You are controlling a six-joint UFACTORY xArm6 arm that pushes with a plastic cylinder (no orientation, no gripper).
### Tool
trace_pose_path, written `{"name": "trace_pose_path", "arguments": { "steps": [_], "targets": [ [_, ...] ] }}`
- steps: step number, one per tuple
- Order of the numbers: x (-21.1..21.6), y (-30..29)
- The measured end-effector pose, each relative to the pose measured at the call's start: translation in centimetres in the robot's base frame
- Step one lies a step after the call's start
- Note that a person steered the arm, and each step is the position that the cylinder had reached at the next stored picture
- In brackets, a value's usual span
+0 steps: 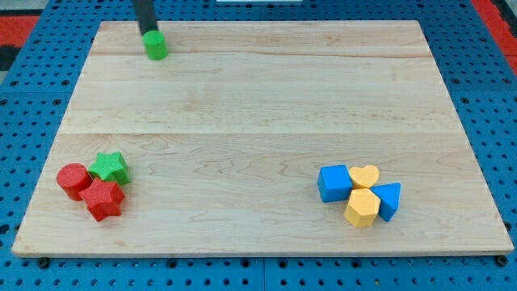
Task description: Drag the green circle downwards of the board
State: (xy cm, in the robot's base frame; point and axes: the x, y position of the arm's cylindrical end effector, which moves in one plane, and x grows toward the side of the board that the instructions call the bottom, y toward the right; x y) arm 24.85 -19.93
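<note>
The green circle (156,45), a small round green block, sits near the board's top edge, left of the middle. My rod comes down from the view's top, and my tip (149,32) touches the circle's upper left side. A green star (110,167) lies far below at the lower left.
A red circle (73,179) and a red block (102,199) touch the green star at the lower left. At the lower right, a blue cube (334,183), a yellow heart (365,175), a yellow hexagon (361,208) and a blue triangle (388,200) cluster together. The wooden board (266,105) lies on a blue pegboard.
</note>
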Motion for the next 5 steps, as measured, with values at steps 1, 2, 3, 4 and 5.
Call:
{"name": "trace_pose_path", "arguments": {
  "steps": [1,2,3,4,5],
  "targets": [
    [8.7,0.7],
    [7.2,1.0],
    [3.8,-3.8],
    [2.3,0.5],
    [5.8,2.5]
  ]
}}
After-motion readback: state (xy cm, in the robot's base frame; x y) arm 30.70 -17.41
